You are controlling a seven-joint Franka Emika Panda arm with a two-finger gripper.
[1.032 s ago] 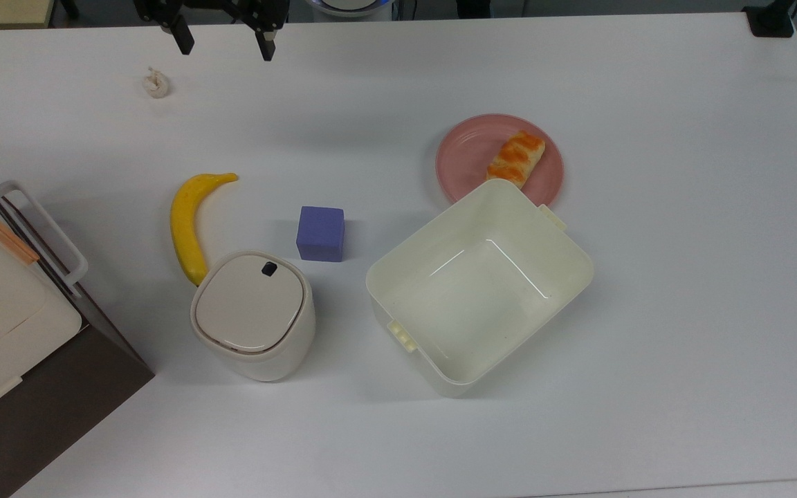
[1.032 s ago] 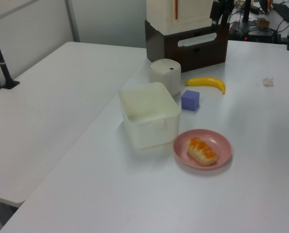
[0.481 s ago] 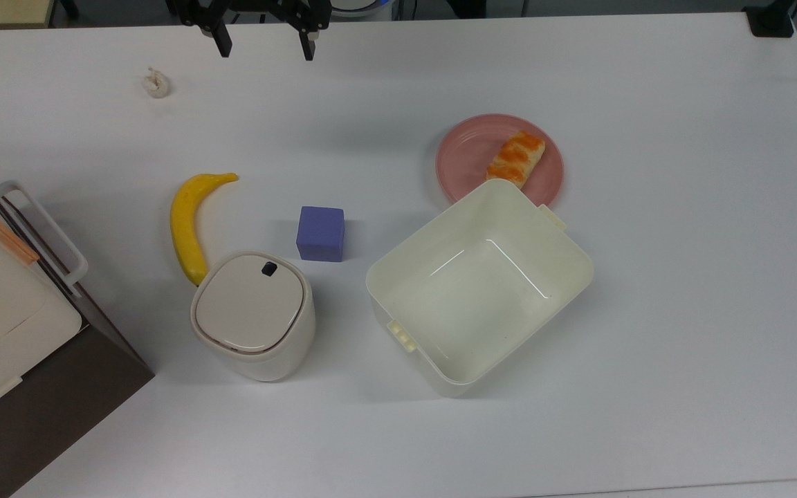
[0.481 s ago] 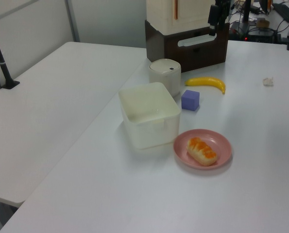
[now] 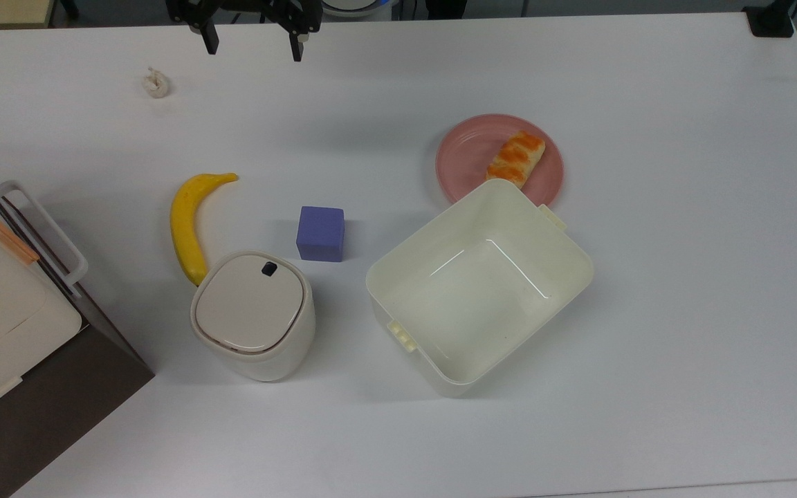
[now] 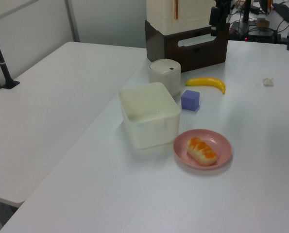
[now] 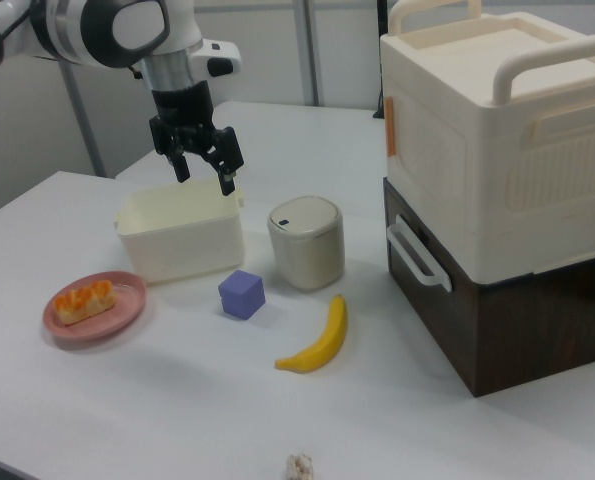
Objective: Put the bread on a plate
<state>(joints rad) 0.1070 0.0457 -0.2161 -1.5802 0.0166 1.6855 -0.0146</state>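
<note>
The small pale-cream toy bread loaf with orange-browned bumps (image 5: 516, 159) lies flat on the round pink plastic plate (image 5: 464, 155), toward the top view's right half of it, so the task looks done. The black two-finger gripper (image 5: 252, 43) hangs raised with its jaws spread apart and empty, well apart from the plate near the bench's far edge in the top view. The large cream square tub (image 5: 479, 287) sits just beside the plate, perhaps touching its rim; that is hard to tell. The white bench (image 5: 682, 207) lies open on the top view's right, while the yellow banana (image 5: 187, 225) and purple cube (image 5: 320, 234) sit left of the middle.
</note>
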